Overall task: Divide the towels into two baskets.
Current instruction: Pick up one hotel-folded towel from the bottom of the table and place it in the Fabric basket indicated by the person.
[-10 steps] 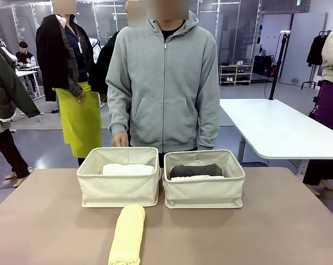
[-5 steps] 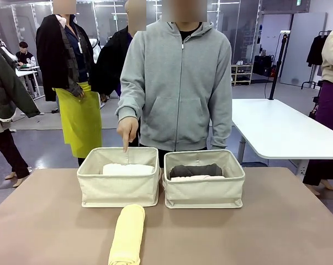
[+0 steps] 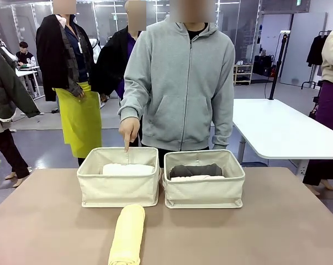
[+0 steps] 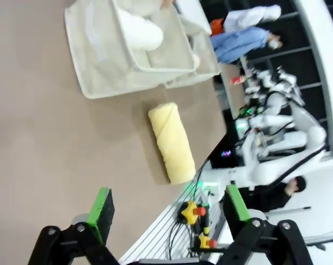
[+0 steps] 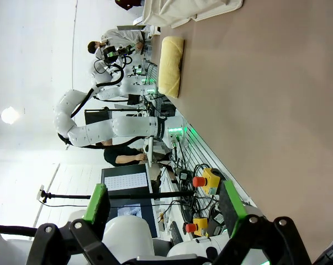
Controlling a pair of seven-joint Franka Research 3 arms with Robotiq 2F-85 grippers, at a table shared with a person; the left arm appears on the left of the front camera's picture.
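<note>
Pale yellow towel [image 3: 127, 234] lies on the brown table [image 3: 276, 226].

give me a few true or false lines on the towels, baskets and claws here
1. The yellow towel lies on the table, outside both baskets. True.
2. The left basket holds a grey towel. False: it holds a white towel; the grey towel is in the right basket.
3. The person's hand points down at the left basket. True.
4. The left claw grips the yellow towel. False: it is open and holds nothing.
5. The right claw is open. True.
</note>
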